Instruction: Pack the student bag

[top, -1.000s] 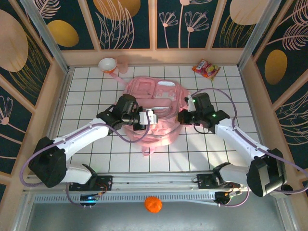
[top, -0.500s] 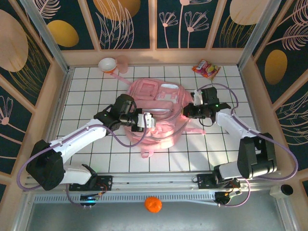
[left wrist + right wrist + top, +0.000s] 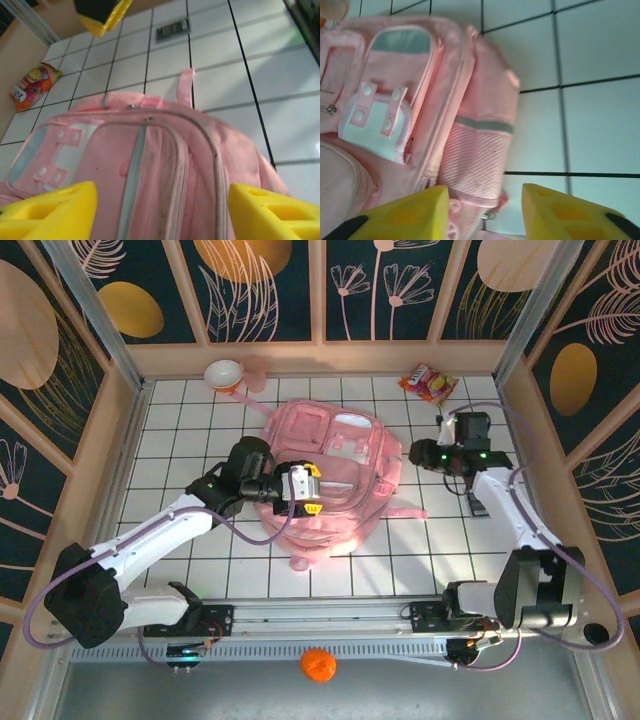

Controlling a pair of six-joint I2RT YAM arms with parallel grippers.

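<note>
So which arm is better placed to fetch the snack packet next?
Likely right. The right gripper, open, hangs just right of the student bag, nearer the snack packet; the left gripper is over the bag, farther away.

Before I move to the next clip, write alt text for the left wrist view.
A pink student bag lies on the white tiled table, seen from close above. The yellow fingertips of the left gripper stand wide open at the bottom corners, either side of it. A red snack packet lies on the tiles at far left.
</note>
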